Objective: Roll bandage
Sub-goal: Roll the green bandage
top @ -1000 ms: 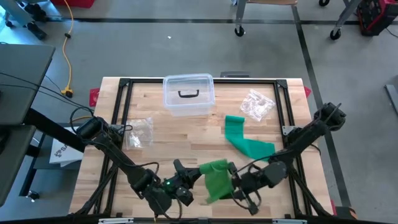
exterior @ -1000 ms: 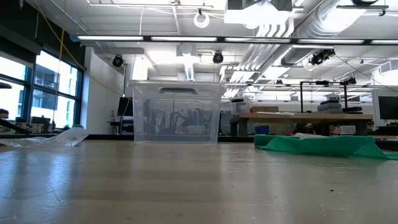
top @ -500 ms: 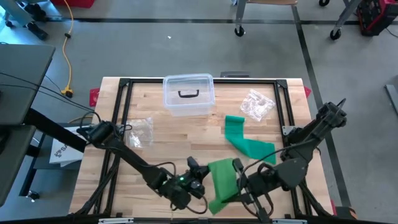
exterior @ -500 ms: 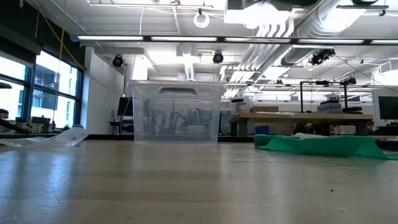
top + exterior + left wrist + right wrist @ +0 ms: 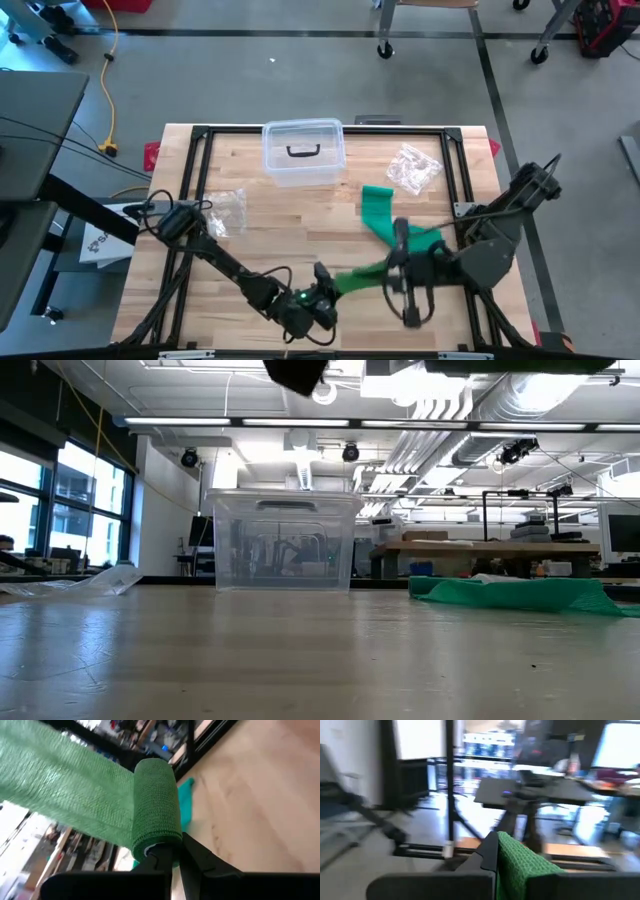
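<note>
Bandage [image 5: 360,272] stretches between both clamped end effectors, left [image 5: 322,283] and right [image 5: 398,262], near plastic bin [image 5: 303,152].

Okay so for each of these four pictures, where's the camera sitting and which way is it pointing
High view: above the table, looking straight down; both arms show.
Low view: at table-top height, looking level at the clear bin; dark arm parts at the top.
Left wrist view: behind the left gripper, shut on the green bandage.
Right wrist view: behind the right gripper, facing the room.
All four show the bandage.
</note>
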You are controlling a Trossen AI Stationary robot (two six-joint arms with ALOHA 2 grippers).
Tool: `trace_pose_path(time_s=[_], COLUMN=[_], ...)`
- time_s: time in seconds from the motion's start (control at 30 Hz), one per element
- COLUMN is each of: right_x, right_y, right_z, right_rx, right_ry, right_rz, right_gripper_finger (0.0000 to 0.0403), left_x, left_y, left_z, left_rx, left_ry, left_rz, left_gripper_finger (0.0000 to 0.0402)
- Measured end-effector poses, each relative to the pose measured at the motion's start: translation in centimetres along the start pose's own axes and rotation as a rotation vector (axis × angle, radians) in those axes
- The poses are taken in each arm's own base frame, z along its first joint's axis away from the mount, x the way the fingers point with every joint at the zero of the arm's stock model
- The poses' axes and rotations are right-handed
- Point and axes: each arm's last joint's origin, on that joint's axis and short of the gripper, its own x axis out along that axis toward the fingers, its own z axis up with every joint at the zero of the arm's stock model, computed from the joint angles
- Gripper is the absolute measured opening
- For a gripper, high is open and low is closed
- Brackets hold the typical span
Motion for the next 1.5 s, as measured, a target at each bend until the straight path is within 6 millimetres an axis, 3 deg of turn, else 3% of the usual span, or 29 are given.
trace_pose_path(time_s=[0.4,0.57,0.73,0.87,1.07,1.27,1.5], right_x=[-3.6,-2.8,0.1,1.4,0.9,-1.4,-3.6], right_y=[-12.3,-16.2,-18.3,-19.1,-18.5,-15.7,-10.8], right_z=[0.9,-1.8,-5.7,-6.1,-2.5,2.4,4.5], right_rx=[0.064,0.101,0.231,0.305,0.363,0.380,0.406], right_ry=[0.148,0.238,0.238,0.113,-0.082,-0.240,-0.294], right_rz=[-0.399,-0.461,-0.361,-0.261,-0.125,0.029,0.196], right_gripper_finger=[0.0000,0.0000,0.0000,0.0000,0.0000,0.0000,0.0000], left_x=[-3.2,-3.1,-2.1,-1.2,1.0,2.7,4.0], left_y=[-1.0,-0.8,-0.5,-0.3,0.3,1.0,1.3], left_z=[2.7,3.0,2.7,2.3,0.9,-0.1,-1.2], left_rx=[-0.041,-0.027,-0.051,-0.083,-0.201,-0.259,-0.277], left_ry=[-0.228,-0.277,-0.318,-0.341,-0.288,-0.254,-0.192], left_rz=[-0.069,-0.086,-0.156,-0.223,-0.324,-0.352,-0.367], left_gripper_finger=[0.0005,0.0004,0.0003,0.0002,0.0002,0.0001,0.0001])
